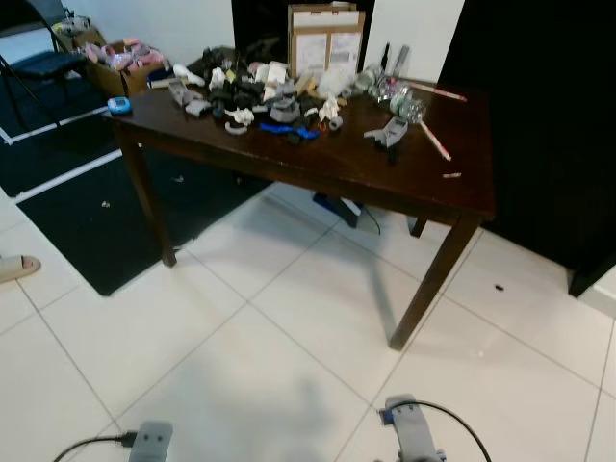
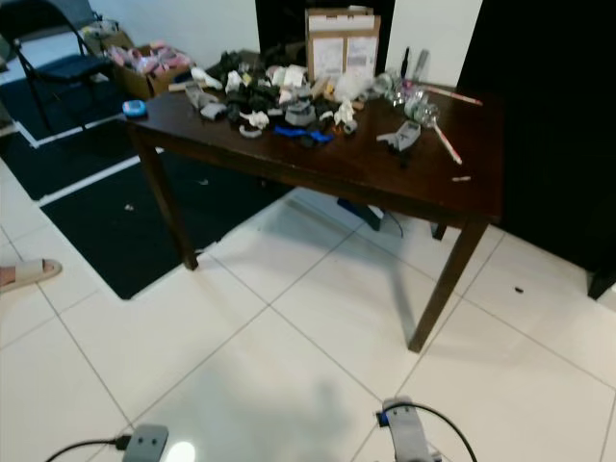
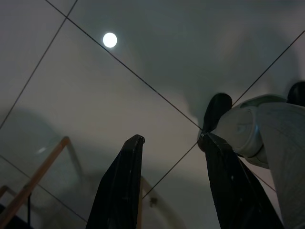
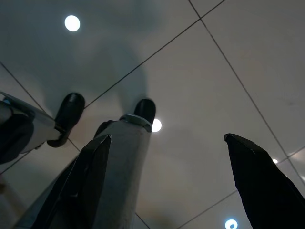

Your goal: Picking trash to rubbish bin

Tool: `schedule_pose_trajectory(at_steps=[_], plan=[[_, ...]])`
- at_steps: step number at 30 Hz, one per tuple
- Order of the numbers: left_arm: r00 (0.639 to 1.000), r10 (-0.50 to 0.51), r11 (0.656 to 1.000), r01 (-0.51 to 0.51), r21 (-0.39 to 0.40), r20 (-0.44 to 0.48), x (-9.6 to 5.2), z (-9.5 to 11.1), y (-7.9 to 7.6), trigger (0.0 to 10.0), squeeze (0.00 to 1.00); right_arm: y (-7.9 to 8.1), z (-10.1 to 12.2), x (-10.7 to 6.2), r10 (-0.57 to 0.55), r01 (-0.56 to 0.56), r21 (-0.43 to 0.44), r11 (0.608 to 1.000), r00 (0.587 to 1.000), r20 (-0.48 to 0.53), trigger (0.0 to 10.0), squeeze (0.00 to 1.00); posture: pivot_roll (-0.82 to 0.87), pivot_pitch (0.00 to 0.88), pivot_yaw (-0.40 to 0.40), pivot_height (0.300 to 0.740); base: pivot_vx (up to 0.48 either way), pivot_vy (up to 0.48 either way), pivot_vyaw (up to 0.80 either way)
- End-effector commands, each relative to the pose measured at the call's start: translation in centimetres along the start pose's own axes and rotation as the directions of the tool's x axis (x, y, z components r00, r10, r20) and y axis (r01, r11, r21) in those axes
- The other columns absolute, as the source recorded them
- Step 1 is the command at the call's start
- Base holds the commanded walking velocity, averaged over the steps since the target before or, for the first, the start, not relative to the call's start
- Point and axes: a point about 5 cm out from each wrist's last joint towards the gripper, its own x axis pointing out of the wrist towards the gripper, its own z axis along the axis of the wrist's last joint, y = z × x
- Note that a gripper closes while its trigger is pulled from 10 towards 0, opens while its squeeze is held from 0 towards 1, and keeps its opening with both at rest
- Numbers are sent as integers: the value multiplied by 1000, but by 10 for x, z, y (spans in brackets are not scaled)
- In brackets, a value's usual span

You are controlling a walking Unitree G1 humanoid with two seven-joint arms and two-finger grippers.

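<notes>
You are looking down at a white tiled floor (image 1: 289, 327) that takes up the lower half of the frame, with a black wall or curtain (image 1: 549, 115) along the right edge. A black mat (image 1: 106, 221) edged with white strips lies across the left side.

A dark wooden table (image 1: 385, 173) stands in the upper middle of the frame, one corner toward you. A heap of small trash (image 1: 265, 101), in grey, white, black and blue pieces, covers its far left part. To the right of the heap, a grey piece (image 1: 388, 132) lies by itself, near a pink stick (image 1: 435, 141). A cardboard box (image 1: 325, 37) stands upright at the table's far edge, top centre. A small blue round item (image 1: 118, 104) rests at the table's left corner.

In the upper left corner, you can make out a black folding chair (image 1: 43, 58) and an open carton (image 1: 120, 63) of pinkish things. At the left edge, a person's sandalled foot (image 1: 17, 267) rests on the tiles.

Your two arms hang low at the bottom edge of the frame. In the left wrist view, the left gripper (image 3: 174, 186) points at the floor with its fingers parted and nothing between them; the robot's own leg and black foot (image 3: 214, 112) sit beside it. In the right wrist view, the right gripper (image 4: 176, 186) is spread wide and holds nothing, above tiles that mirror round ceiling lights (image 4: 72, 23).
</notes>
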Motion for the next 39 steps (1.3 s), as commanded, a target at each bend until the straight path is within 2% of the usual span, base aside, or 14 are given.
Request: schedule_pose_trajectory(at_steps=[1, 8, 19, 30, 39], plan=[[1000, -5, 1000, 5, -19, -13, 0, -4, -3, 10000, 0, 1, -8, -1, 7, -7, -16, 1000, 999, -32, 10000, 0, 168, 85, -38, 740, 292, 0, 0], [1000, -7, 1000, 7, -23, -8, 0, -3, -6, 10000, 0, 0, -14, -2, 11, -12, -35, 999, 999, -50, 10000, 0, 171, 78, -48, 740, 288, 0, 0], [999, -9, 999, 7, -47, -31, -1, -11, -9, 10000, 0, 2, -9, -1, 16, -17, -30, 999, 999, -37, 10000, 0, 168, 66, -52, 740, 285, 0, 0], [1000, -9, 999, 8, -45, -12, 1, -4, -9, 10000, 0, 2, -5, 0, 11, -12, -24, 1000, 999, -37, 10000, 0, 166, 64, -56, 740, 277, 0, 0], [1000, -9, 999, 9, -53, -2, 1, -1, -10, 10000, 0, 3, -4, 0, 14, -14, -19, 1000, 999, -40, 10000, 0, 173, 64, -65, 740, 276, 0, -701]])
